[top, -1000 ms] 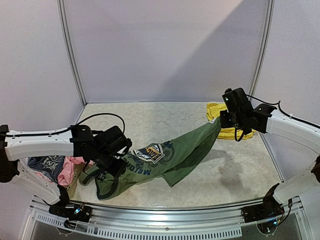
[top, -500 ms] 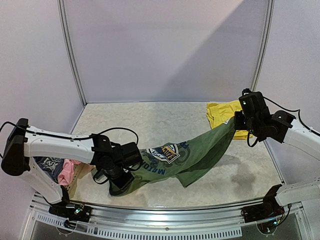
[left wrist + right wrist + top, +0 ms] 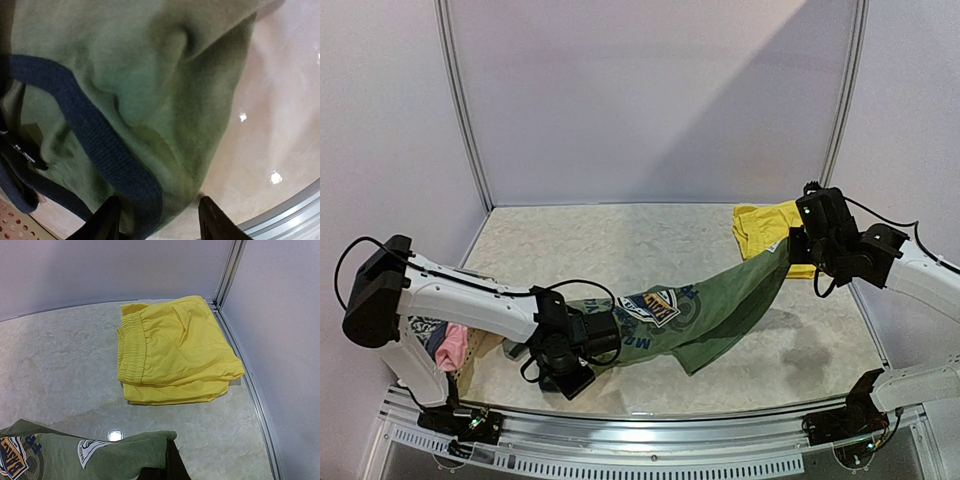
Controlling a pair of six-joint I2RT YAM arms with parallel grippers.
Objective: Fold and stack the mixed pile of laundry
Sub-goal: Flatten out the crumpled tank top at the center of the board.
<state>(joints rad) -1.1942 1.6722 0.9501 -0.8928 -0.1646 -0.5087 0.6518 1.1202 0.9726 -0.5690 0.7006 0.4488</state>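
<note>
The pale marbled surface [image 3: 620, 240] sits inside plain white walls. Nearest me, at the near-left end of the top [image 3: 710, 305], my left end effector [image 3: 157, 222] has slid in along the hem. Its fingers stand parted astride the navy trim, and I can't tell whether they press it. The top now hangs as one band up to its far-right corner, which my right end effector [image 3: 790, 245] holds clamped and has carried further right. Just beyond that corner lie the folded shorts [image 3: 175, 350]. I judge the top drawn out but not yet folded.
</note>
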